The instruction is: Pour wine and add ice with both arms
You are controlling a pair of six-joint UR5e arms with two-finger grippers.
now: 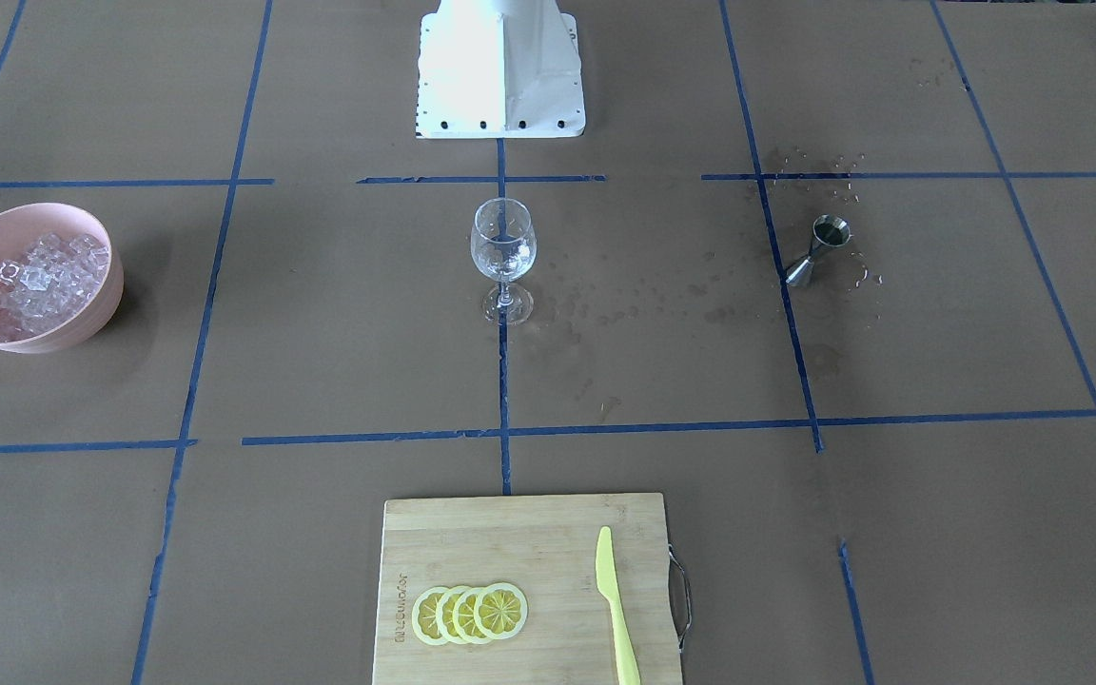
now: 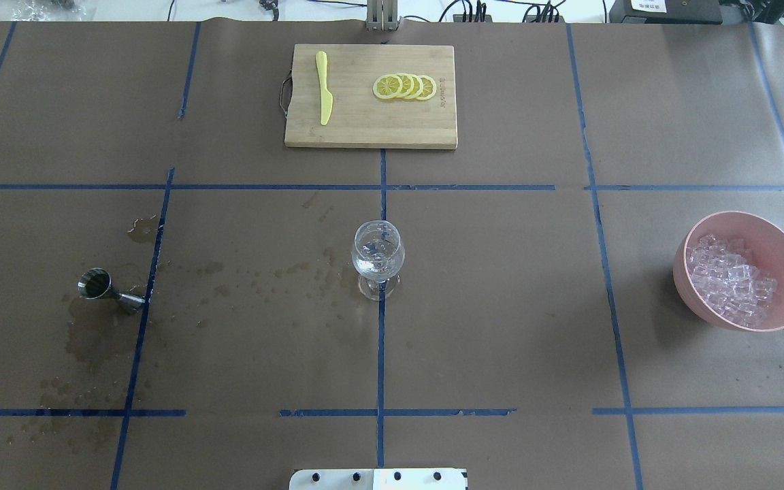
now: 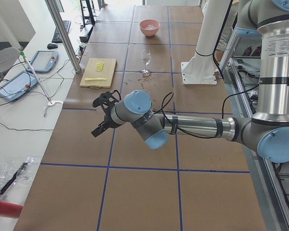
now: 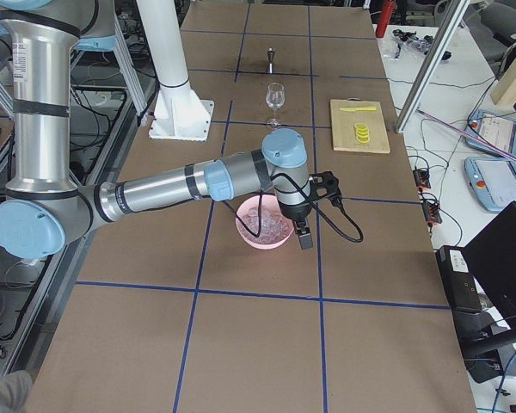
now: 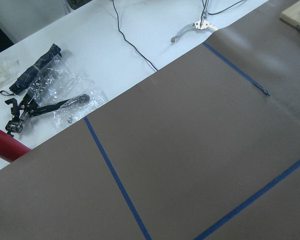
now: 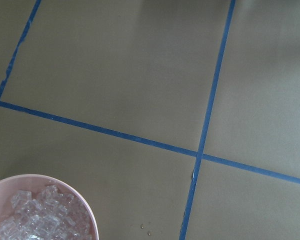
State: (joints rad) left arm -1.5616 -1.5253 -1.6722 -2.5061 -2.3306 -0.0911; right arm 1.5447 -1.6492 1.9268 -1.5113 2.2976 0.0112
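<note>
Right gripper (image 4: 304, 237) pointing down just beside the pink bowl (image 4: 243, 231); wide open. Left gripper (image 3: 99, 127) well apart from everything, over bare paper; also wide open. Ice (image 2: 732, 286) heaped in that bowl, at the table's right end. Wine (image 2: 378, 262) apparently a small clear measure low in the stemmed glass (image 1: 502, 238) at centre, with dark wet spots (image 2: 211, 269) trailing toward the upright jigger (image 2: 96, 284) on the left. Probably ice-fetching next. Risks: slippery cubes squirting from the fingers, dropping short onto paper, or clipping the thin-stemmed glass and tipping it, spilling its contents.
</note>
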